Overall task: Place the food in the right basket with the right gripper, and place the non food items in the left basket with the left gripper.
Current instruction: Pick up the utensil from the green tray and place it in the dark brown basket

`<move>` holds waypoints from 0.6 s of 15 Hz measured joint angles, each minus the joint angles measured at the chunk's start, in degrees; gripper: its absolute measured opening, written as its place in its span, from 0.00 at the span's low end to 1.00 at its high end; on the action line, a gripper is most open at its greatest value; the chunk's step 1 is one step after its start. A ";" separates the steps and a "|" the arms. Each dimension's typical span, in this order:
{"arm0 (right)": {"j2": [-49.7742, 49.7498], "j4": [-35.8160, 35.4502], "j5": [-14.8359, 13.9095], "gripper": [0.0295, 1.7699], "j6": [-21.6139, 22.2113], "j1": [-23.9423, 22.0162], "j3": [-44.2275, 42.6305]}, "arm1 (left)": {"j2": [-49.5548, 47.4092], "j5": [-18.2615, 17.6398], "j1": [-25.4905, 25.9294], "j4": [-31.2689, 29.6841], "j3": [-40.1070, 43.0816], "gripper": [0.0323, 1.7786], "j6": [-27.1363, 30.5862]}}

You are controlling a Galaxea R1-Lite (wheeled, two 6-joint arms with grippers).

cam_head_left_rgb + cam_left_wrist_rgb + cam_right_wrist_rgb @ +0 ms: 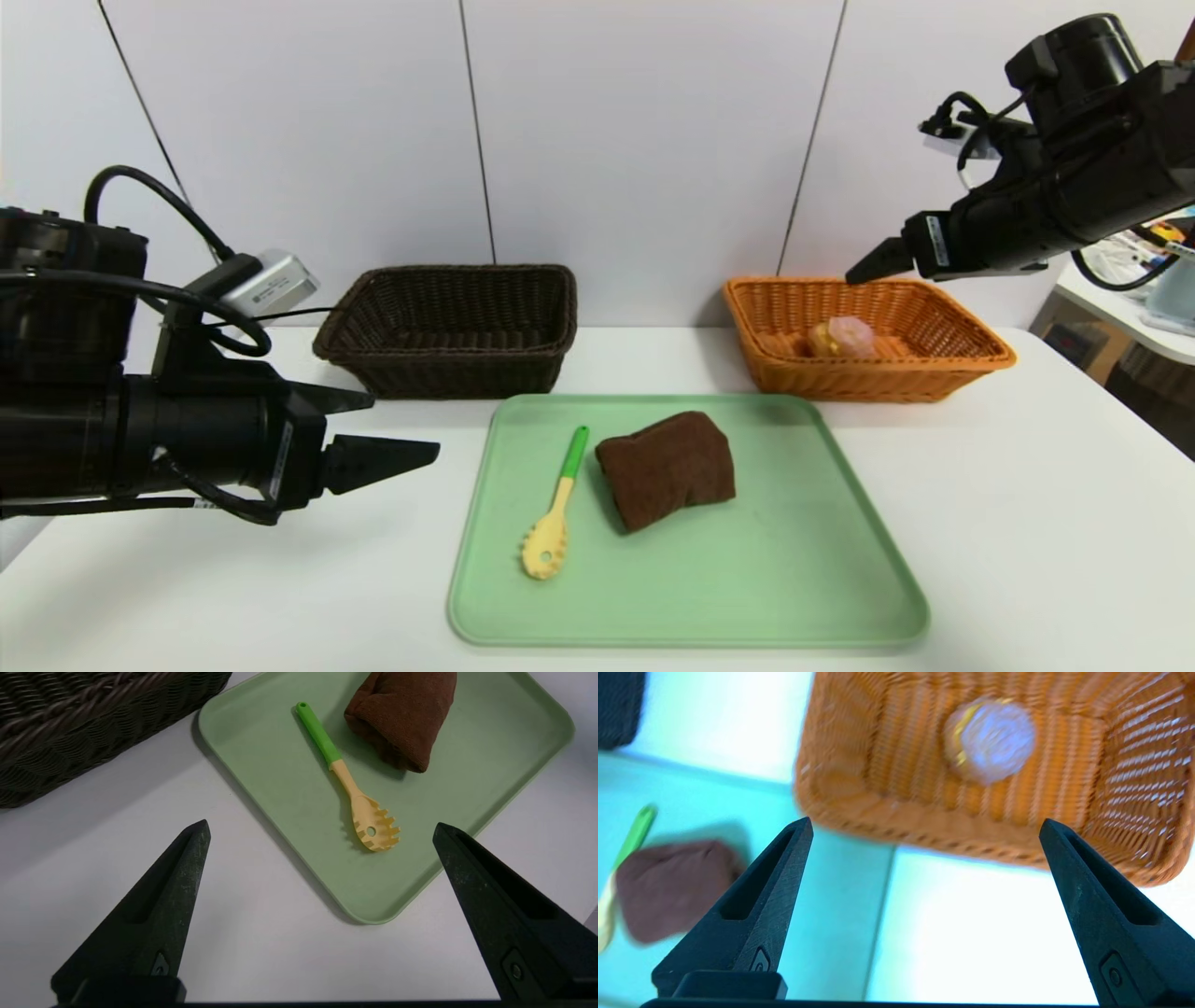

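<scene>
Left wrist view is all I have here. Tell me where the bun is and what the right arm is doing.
Observer: The bun lies inside the orange basket, which sits beyond the tray's far right corner.
Operator: Report the right gripper.
Observer: The right gripper hangs above that basket's near rim, fingers spread wide with nothing between them.
Operator: Check inside the dark basket; I see only its wall.
Observer: In the head view, nothing shows inside the dark basket; the pasta spoon and brown towel both lie on the green tray.
Operator: Say where my gripper stands.
Observer: The left gripper hovers open over the table, left of the tray.
</scene>
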 joint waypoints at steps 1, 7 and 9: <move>-1.84 0.22 -0.01 0.95 0.17 1.00 1.73 | 0.74 0.11 -1.27 -0.41 -0.05 0.95 0.02; -11.50 0.57 -0.26 0.96 0.55 5.19 11.30 | 7.61 10.50 -12.32 -2.91 -0.68 0.95 -1.83; -14.02 0.67 -0.39 0.96 0.52 6.24 14.69 | 10.39 14.36 -15.36 -5.14 -1.26 0.95 -5.42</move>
